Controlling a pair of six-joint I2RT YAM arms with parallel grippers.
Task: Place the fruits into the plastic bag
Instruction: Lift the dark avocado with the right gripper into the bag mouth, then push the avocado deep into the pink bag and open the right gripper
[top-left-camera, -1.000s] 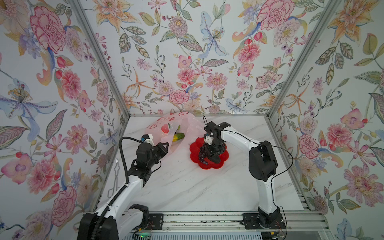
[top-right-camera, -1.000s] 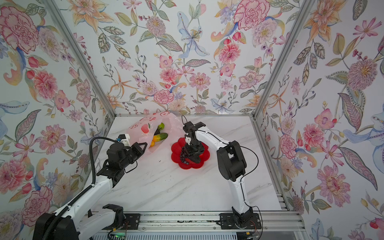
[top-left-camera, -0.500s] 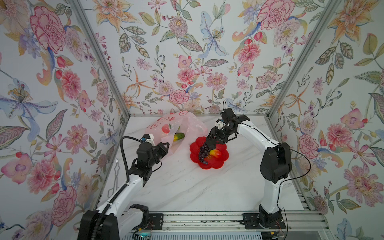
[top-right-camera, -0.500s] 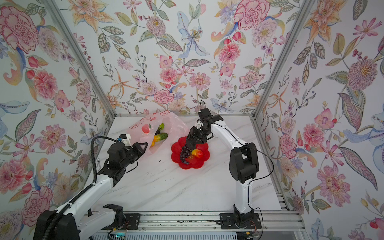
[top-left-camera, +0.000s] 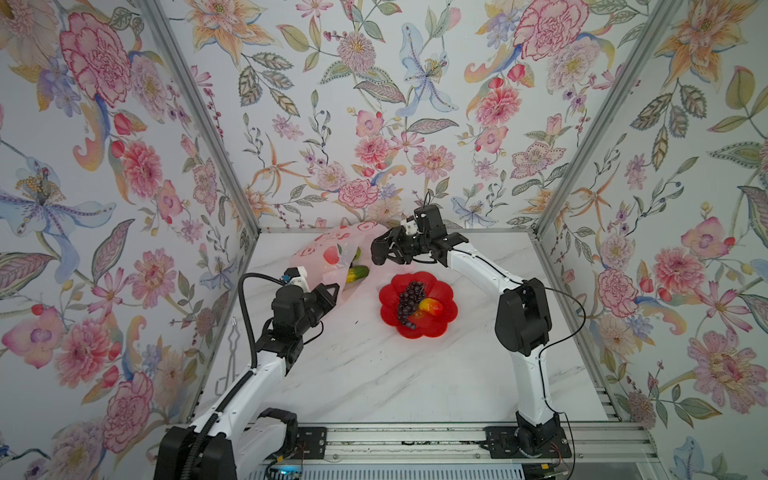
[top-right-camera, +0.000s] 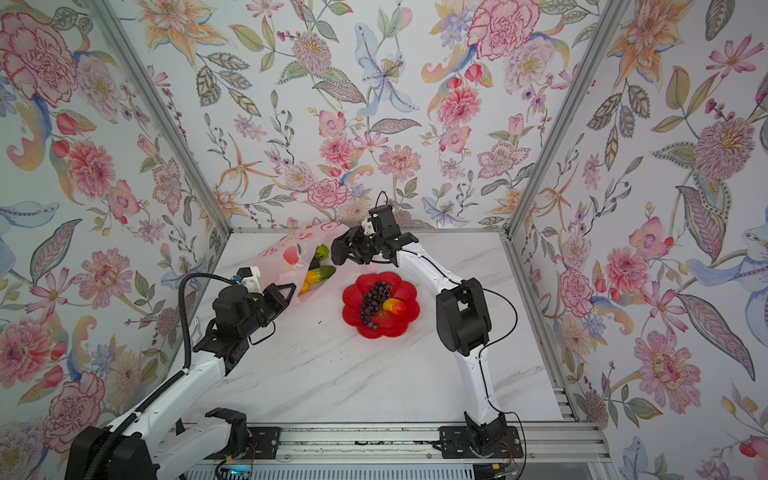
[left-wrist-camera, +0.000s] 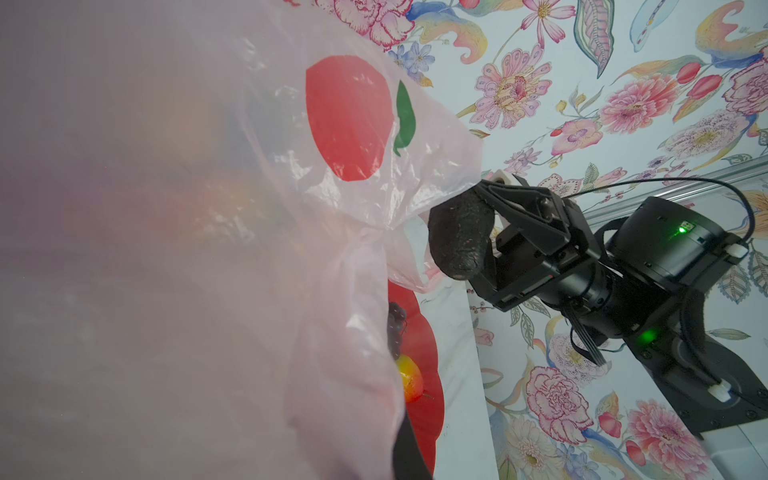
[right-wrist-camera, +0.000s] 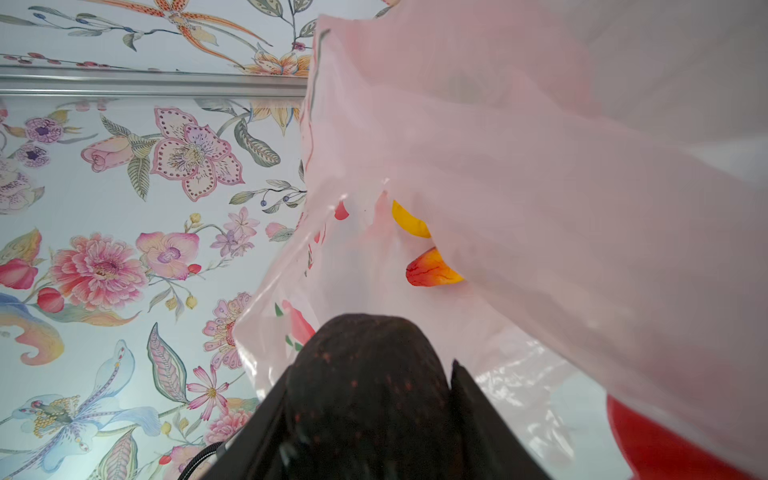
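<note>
Left arm (top-left-camera: 257, 372), right arm (top-left-camera: 482, 270): white link shells, black joint housings, black bases on grey rail (top-left-camera: 415, 440) at 6 o'clock. Left gripper (top-right-camera: 286, 291), right gripper (top-right-camera: 340, 253): black, triangular finger frames. Black cable loops (top-left-camera: 245, 307) per arm (left one thick, corrugated). Green LEDs (left-wrist-camera: 683, 228) on right wrist.

I see a white marbled desk (top-left-camera: 374, 374) walled on three sides by floral wallpaper (top-left-camera: 374, 104). A red flower-shaped dish (top-left-camera: 432, 330) sits near the desk's middle. A thin metal utensil (top-left-camera: 230, 353) lies along its left edge; an aluminium rail (top-left-camera: 415, 440) spans the front.
</note>
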